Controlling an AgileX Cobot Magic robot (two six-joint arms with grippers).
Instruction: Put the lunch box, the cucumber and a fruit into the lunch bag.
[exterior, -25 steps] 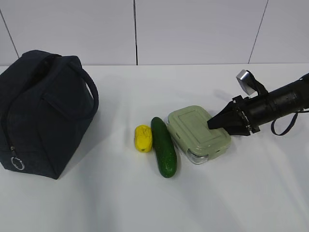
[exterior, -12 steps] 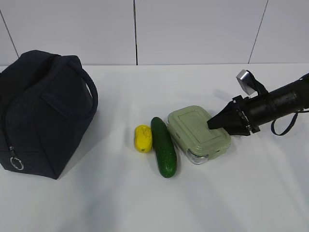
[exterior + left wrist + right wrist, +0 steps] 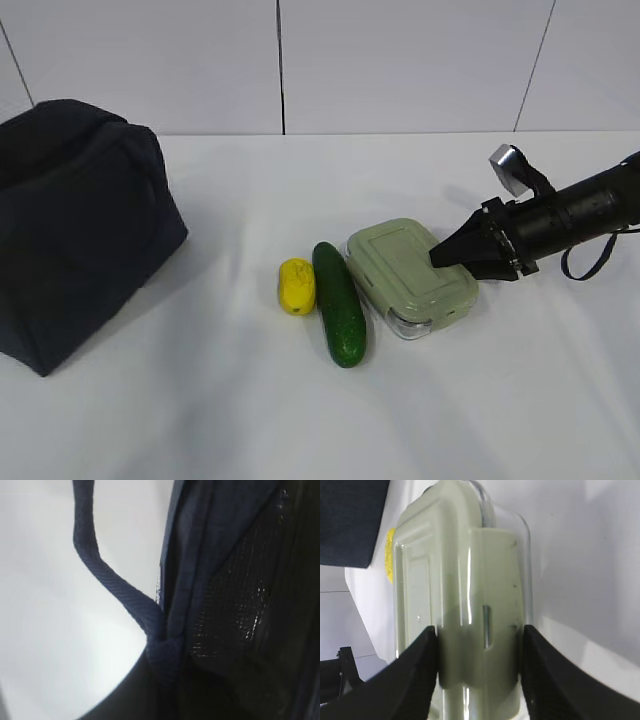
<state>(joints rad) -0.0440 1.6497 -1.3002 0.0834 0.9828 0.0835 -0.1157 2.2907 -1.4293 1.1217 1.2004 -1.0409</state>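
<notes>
Your right pincer (image 3: 480, 645) is clamped across the lunch box (image 3: 410, 272) on the worktop (image 3: 300, 420), the lunch bag (image 3: 75, 225) sits far left, where your left pincer, out of sight, is closed.

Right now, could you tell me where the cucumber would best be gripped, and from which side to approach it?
Probably around its middle, coming from above with the fingers across its narrow width. The cucumber lies flat on the table, long axis running toward the camera. The yellow fruit and the lunch box sit close on either side of its far half, so the nearer half gives the fingers more room.
</notes>
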